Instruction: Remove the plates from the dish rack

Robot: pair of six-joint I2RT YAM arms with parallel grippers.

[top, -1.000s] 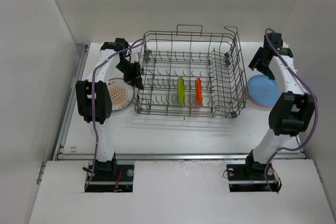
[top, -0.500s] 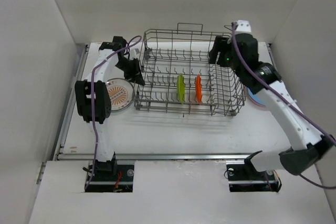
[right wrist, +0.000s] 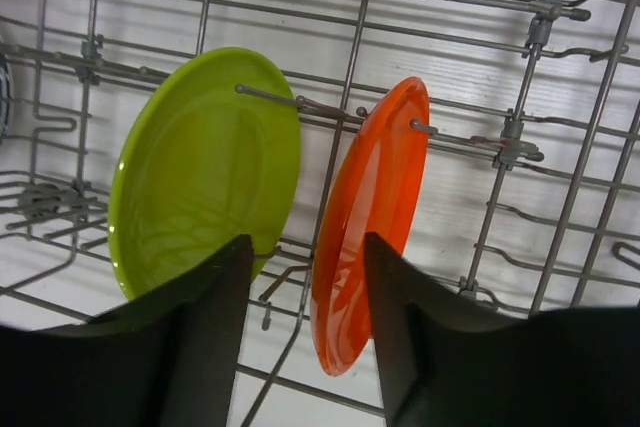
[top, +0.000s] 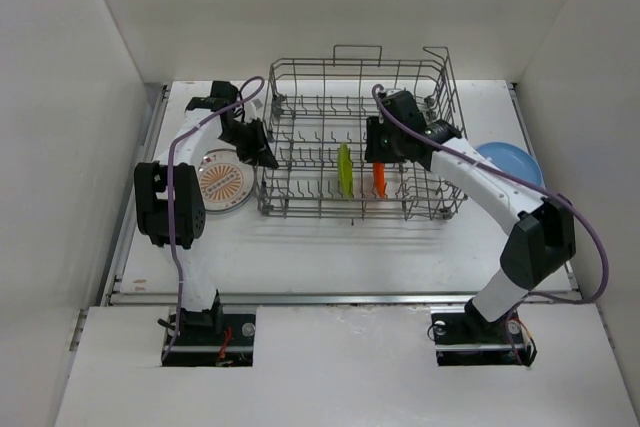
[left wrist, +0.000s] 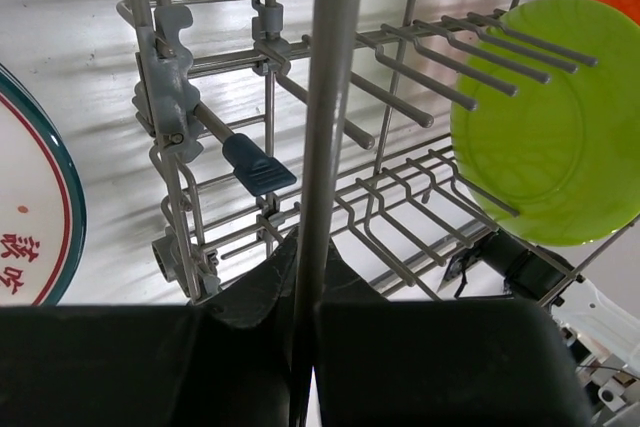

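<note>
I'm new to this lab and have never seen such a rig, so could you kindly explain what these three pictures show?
This is a robot with a left arm and a right arm bolted to the near edge of a table. Each arm ends in a two-finger gripper. The wide picture comes from a fixed camera above and behind the arms. The other two come from a camera on each wrist, so the black shapes at the bottom are the gripper's own fingers.

On the table stands a wire dish rack, with a lime green plate and an orange plate upright between its tines. A white plate with an orange sunburst lies to its left and a light blue plate to its right.

The left gripper is shut on a wire of the rack. The right gripper is open around the orange plate's edge.
</note>
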